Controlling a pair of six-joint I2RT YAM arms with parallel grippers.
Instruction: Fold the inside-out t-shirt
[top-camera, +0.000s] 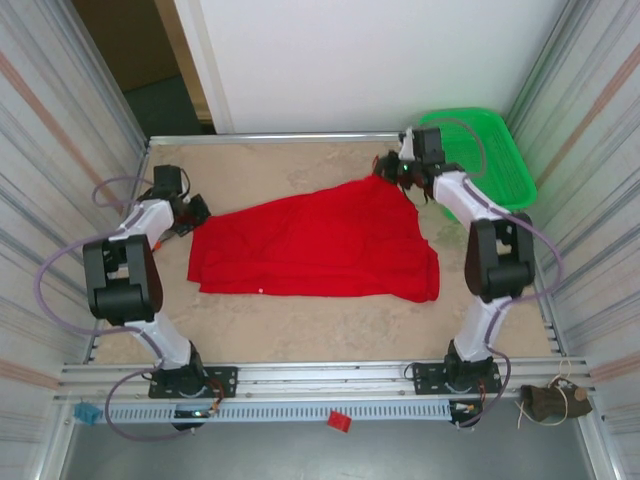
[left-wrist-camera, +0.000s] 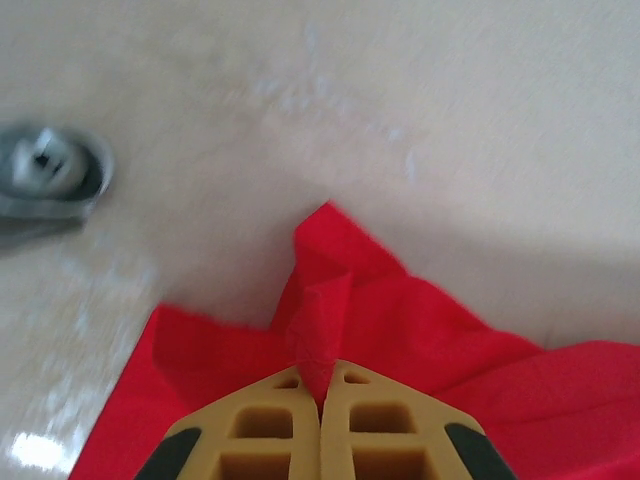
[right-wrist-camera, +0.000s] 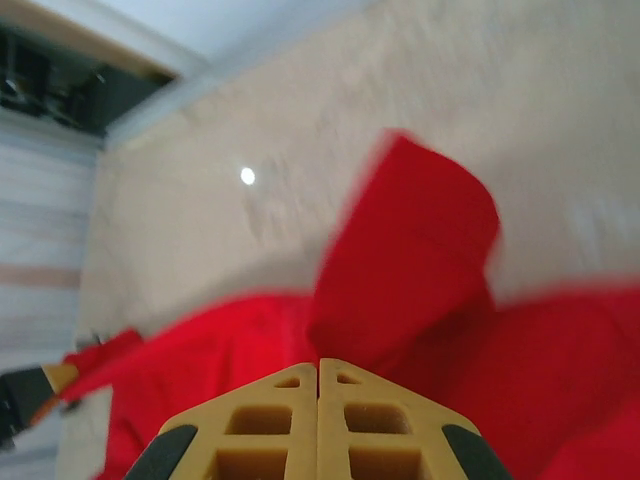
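T-shirt (top-camera: 320, 245) lying on table (top-camera: 300, 330); left gripper (left-wrist-camera: 320, 388) pinching its left corner, right gripper (right-wrist-camera: 318, 366) pinching far-right corner.

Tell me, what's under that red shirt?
The t-shirt lies spread on the beige table, which shows all around it. Anything beneath the cloth is hidden.

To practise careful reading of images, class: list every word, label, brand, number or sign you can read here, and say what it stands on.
None can be read.
The t-shirt shows plain red cloth, no lettering or label in sight.
The green basket bears no legible marking.
The blue tag and red piece at the front rail are too small to read.
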